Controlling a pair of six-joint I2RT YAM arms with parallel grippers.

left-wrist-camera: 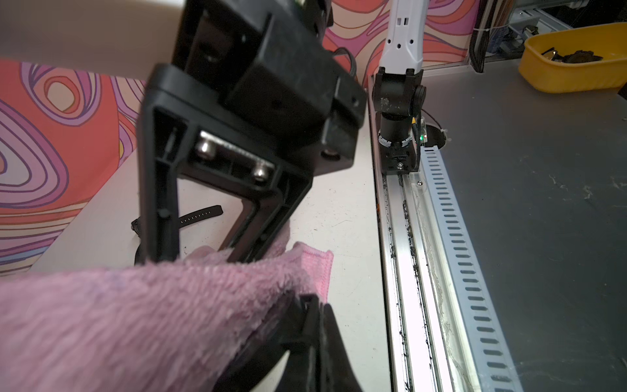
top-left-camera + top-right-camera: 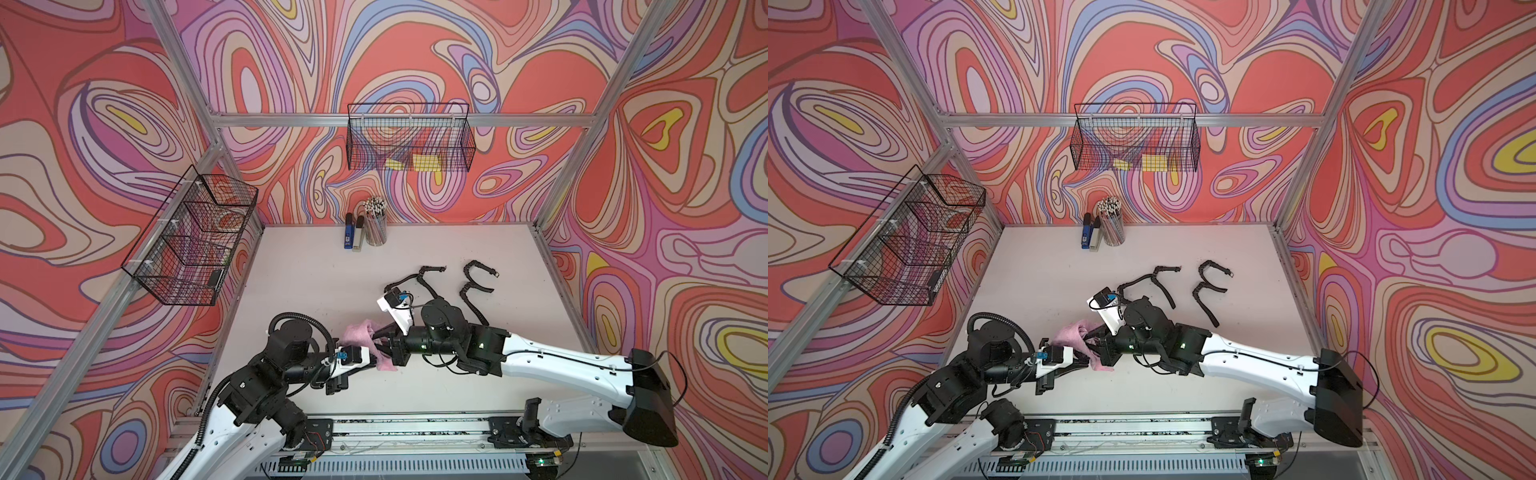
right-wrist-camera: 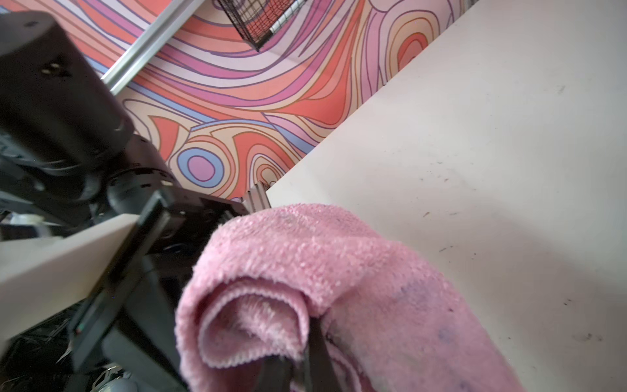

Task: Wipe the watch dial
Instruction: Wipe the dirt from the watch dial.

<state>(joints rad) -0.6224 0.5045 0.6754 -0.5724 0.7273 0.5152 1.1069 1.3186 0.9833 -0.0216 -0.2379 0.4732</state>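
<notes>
A pink fluffy cloth [image 2: 357, 332] [image 2: 1069, 332] hangs between my two grippers over the near middle of the table. My right gripper [image 2: 380, 336] [image 3: 314, 322] is shut on a fold of the cloth [image 3: 305, 251]. My left gripper [image 2: 376, 366] [image 1: 314, 300] is shut on another part of the cloth.
Black watches [image 2: 432, 272] [image 2: 478, 276] lie behind the right arm; a strap [image 1: 200, 215] shows in the left wrist view. A pen cup [image 2: 375, 226] and blue stapler [image 2: 348, 232] stand at the back. Wire baskets [image 2: 409, 139] [image 2: 191, 237] hang on the walls.
</notes>
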